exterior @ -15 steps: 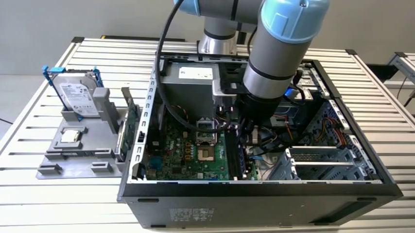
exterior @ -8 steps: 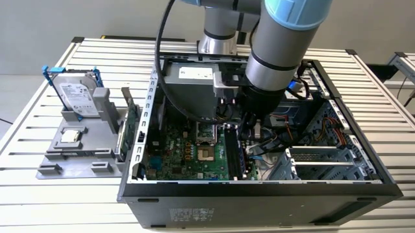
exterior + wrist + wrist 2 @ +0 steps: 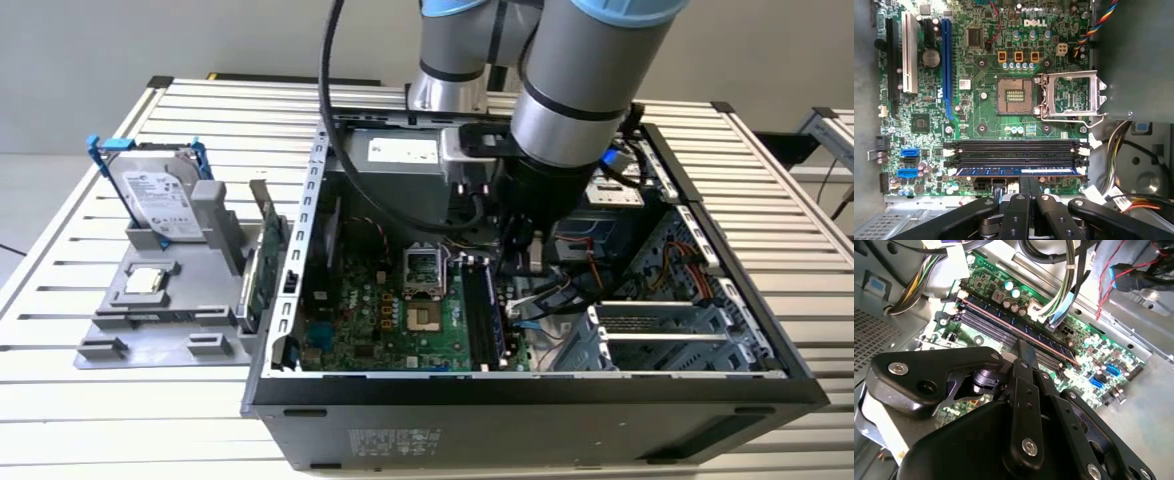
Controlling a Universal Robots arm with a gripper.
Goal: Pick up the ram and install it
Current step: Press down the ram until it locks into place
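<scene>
Silver-grey cylindrical arm [image 3: 574, 95] with light-blue joint caps; black cable looping beside it. Below, matte black gripper [image 3: 1026, 357]: rounded linkage plates, silver screw heads, narrow fingers [image 3: 1026, 187].

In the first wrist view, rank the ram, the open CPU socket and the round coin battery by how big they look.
1. The ram, by far the longest, though narrow, lying in the memory slots.
2. The open CPU socket, a shorter square.
3. The round coin battery, clearly the smallest.
All three sit on one board, so distance barely skews this.

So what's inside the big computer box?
Inside the computer case: a green motherboard, the ram in a slot, cables and the gripper. The arm hides some.
</scene>
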